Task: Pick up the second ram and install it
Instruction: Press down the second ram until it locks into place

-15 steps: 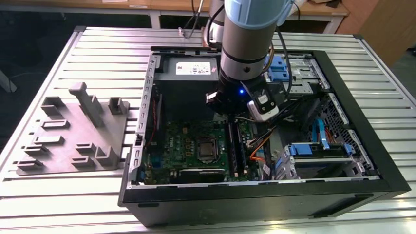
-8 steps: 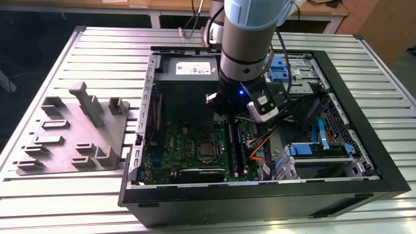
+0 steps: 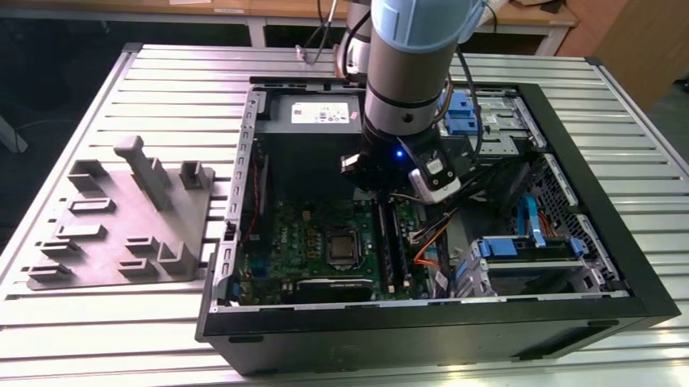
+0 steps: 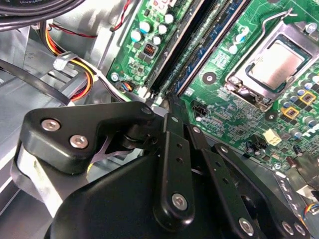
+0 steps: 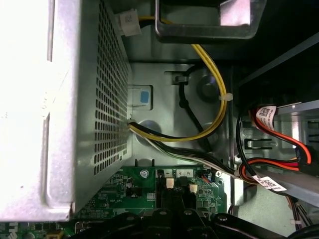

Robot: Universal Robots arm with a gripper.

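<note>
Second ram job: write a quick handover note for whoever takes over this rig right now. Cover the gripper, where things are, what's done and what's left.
Gripper: down inside the open computer case, with its tip at the end of the memory slots on the motherboard.
Second ram: standing in a slot next to another ram strip, right by the gripper tip. Whether they touch is unclear.
Grey tray: on the table, on the exterior view's left of the case.
Done: the ram looks picked up and placed in its slot.
Left: these views don't confirm it is fully seated.
</note>
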